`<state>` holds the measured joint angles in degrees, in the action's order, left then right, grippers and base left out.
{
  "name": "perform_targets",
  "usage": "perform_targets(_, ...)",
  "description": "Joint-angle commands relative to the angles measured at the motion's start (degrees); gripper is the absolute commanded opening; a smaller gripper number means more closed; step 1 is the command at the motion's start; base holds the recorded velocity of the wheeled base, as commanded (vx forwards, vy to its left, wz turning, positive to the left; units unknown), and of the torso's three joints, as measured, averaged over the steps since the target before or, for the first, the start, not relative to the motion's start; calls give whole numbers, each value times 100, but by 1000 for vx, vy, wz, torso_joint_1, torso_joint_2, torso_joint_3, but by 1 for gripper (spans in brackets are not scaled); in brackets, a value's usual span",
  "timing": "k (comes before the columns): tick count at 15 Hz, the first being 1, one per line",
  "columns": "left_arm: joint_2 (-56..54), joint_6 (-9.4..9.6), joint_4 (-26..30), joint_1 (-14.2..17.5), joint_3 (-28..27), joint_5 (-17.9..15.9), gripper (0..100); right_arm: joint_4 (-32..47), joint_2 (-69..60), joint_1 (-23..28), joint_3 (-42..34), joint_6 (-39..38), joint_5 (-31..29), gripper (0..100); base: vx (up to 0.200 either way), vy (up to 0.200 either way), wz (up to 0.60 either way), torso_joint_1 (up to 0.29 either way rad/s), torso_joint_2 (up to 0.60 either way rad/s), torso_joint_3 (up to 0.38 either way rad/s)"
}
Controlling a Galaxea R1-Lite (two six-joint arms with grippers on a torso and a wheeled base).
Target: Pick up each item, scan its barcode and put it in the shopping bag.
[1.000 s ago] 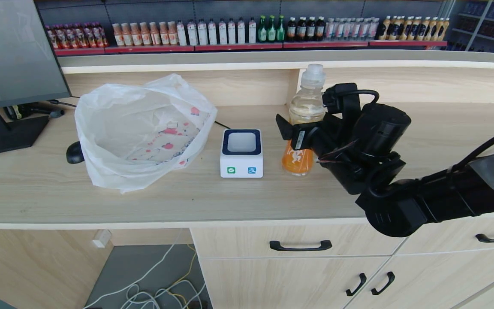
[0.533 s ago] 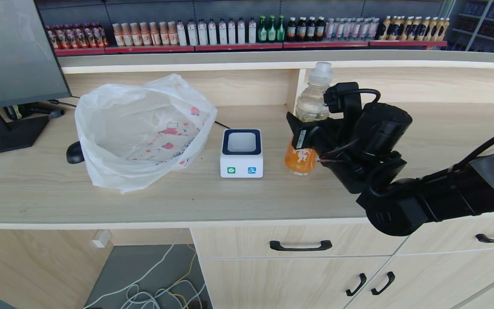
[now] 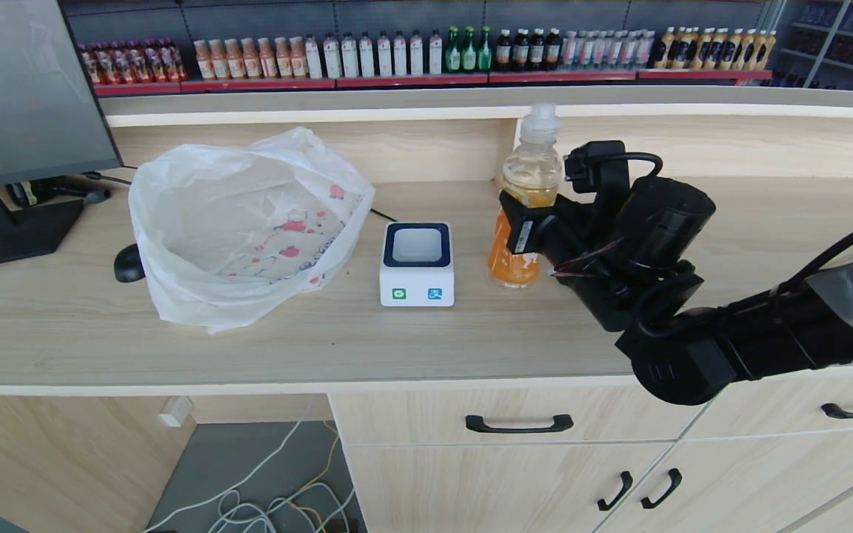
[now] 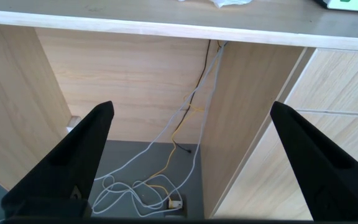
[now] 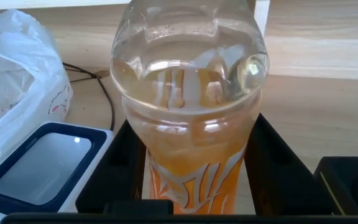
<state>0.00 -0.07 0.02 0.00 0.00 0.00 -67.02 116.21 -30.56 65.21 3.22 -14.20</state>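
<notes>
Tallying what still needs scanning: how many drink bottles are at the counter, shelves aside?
1: the bottle in the right tool, beside the scanner. The shopping bag may hide others.

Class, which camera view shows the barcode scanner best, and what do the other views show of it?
The head view: the barcode scanner shows whole, window and front face. The right wrist view catches most of its top; the left wrist view, at most a sliver.

The bottle (image 3: 529, 172) is clear with an orange, white-patterned label. The bag (image 3: 241, 222) is milky white with red prints. The scanner (image 3: 417, 275) is white, navy-rimmed.
</notes>
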Motion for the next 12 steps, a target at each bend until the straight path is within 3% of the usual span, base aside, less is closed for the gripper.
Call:
perform_targets(1, 0, -1, -2, 0, 0, 0, 100, -12, -55, 24, 10, 3, 5, 0, 0, 0, 0, 0, 0, 0)
perform_targets(12, 0, -1, -2, 0, 0, 0, 100, -12, -292, 24, 1, -5, 58, 0, 0, 0, 0, 0, 0, 0)
